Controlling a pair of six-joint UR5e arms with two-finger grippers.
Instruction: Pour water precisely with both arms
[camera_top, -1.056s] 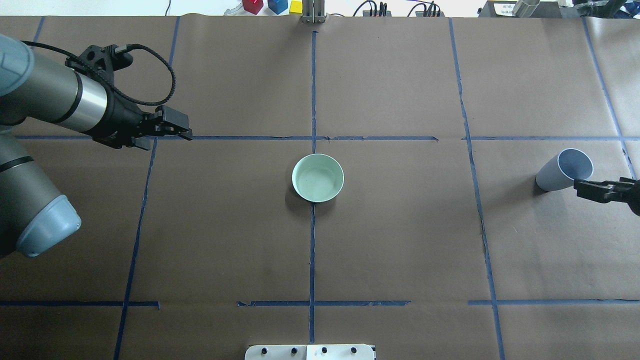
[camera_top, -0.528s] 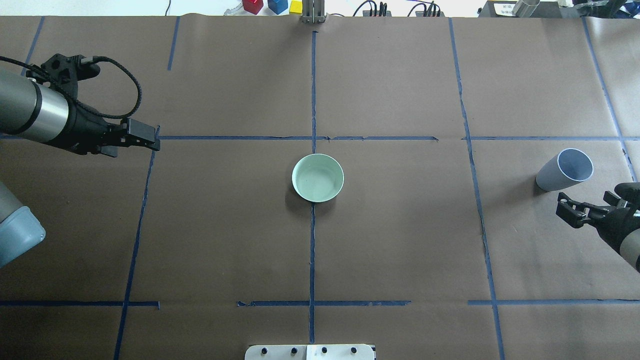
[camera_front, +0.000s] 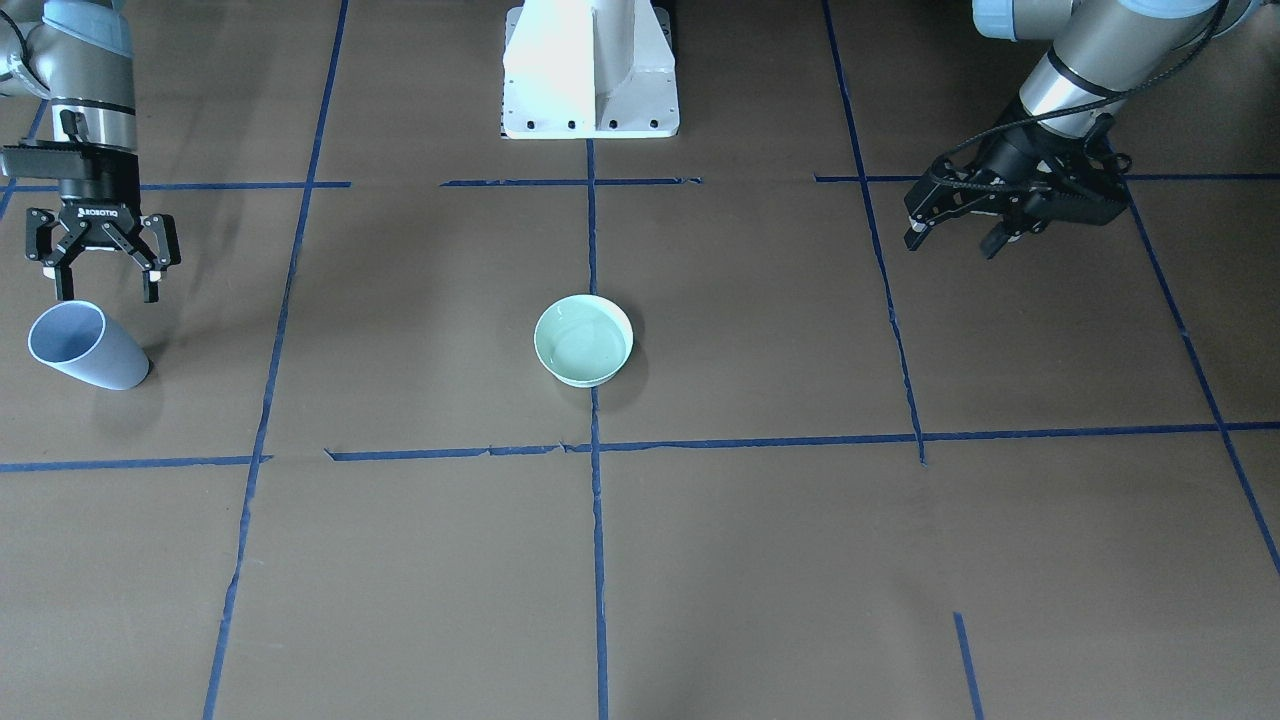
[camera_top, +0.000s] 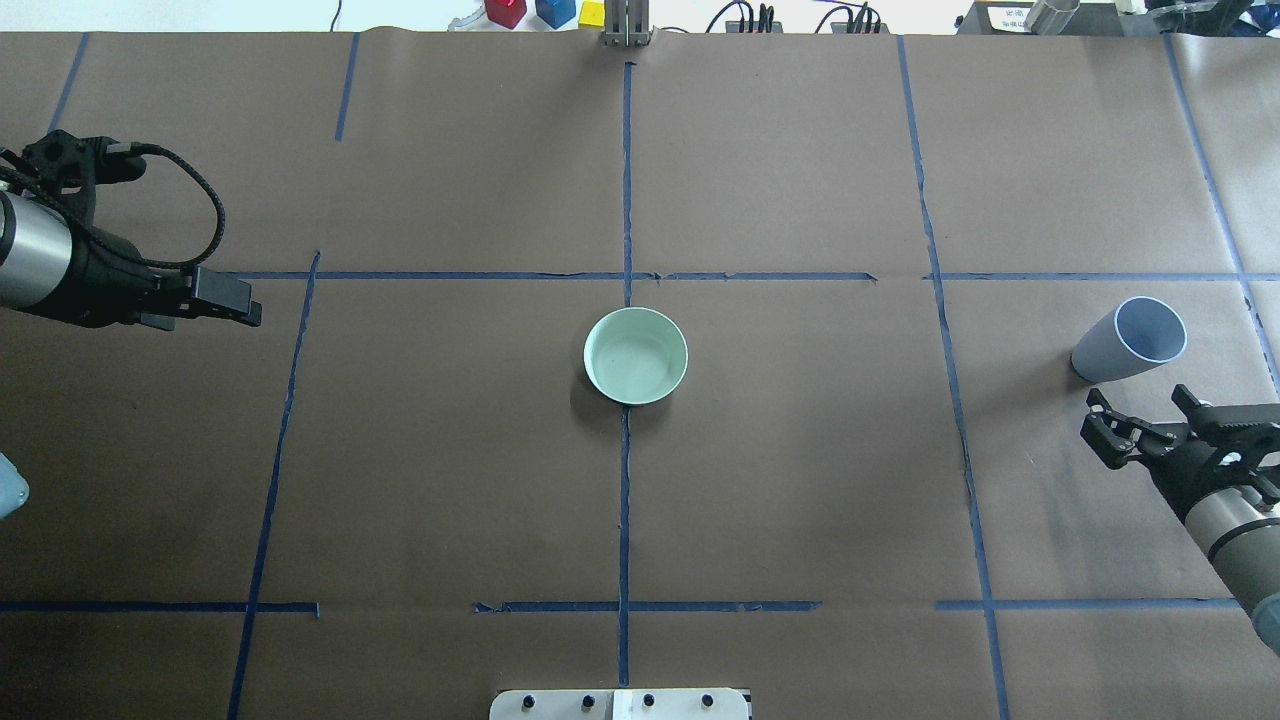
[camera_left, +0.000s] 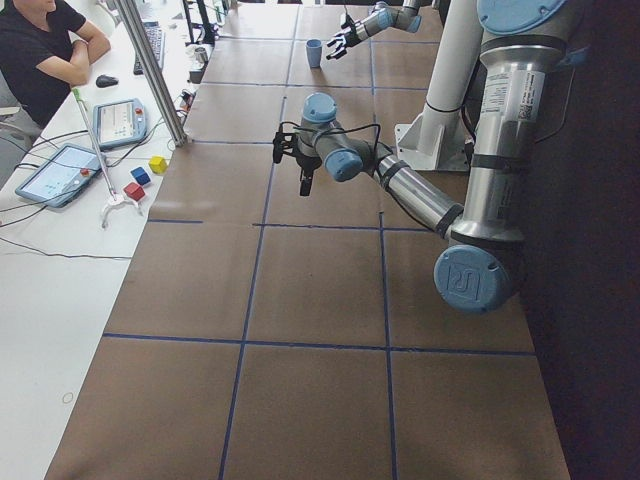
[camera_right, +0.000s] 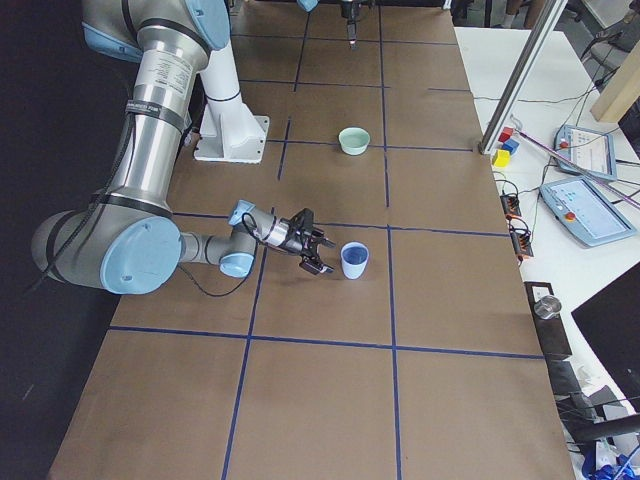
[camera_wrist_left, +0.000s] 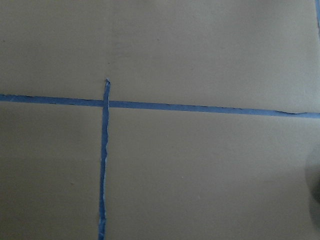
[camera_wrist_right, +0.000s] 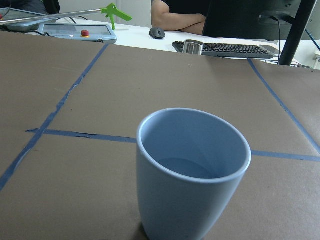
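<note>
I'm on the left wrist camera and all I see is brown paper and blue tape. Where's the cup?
Observer: The cup stands upright far over on the robot's right side, just in front of the right claw.
Operator: Is that claw grabbing it?
Observer: No. The right claw is open and apart from the cup, with nothing between its fingers.
Operator: What's in the middle, then?
Observer: A green bowl sits alone in the middle, on the centre tape line, far from both claws.
</note>
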